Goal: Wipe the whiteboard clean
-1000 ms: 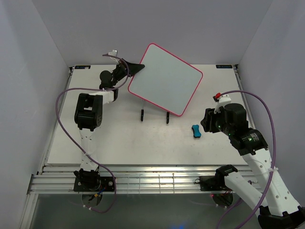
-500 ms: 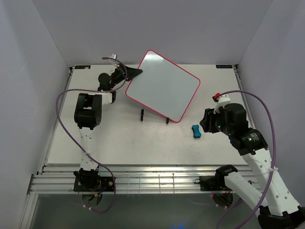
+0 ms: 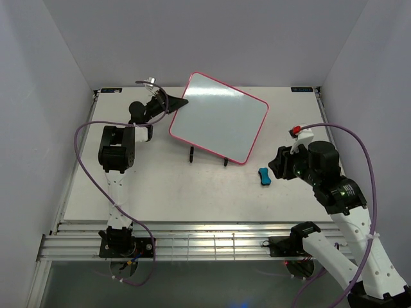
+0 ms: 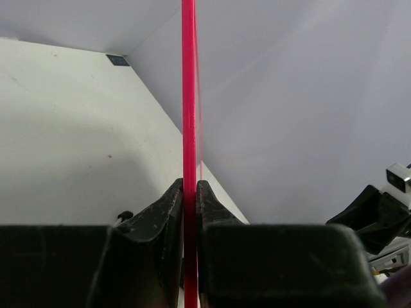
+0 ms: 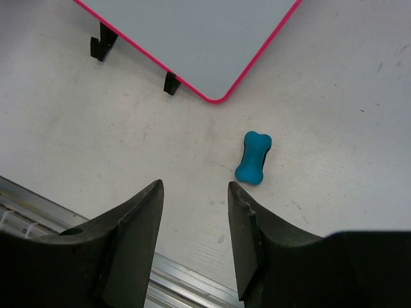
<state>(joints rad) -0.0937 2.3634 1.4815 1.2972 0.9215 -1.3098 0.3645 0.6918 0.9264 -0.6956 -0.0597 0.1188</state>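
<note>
Over the far middle of the table (image 3: pixel 160 186) we see the whiteboard (image 3: pixel 218 125) tilted, its pink left edge pinched by our left gripper (image 4: pixel 189 189). Our right gripper (image 5: pixel 196 186) hangs with jaws spread and empty, near the blue bone-shaped eraser (image 5: pixel 253 158).

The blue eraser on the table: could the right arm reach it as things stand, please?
Probably yes. The right tool hangs open and empty close to the eraser, which lies on bare table, apart from the whiteboard.

Blue bone-shaped eraser (image 3: pixel 264 176) on white table (image 3: pixel 160 189), black wire stand (image 3: pixel 191 154) nearby
</note>
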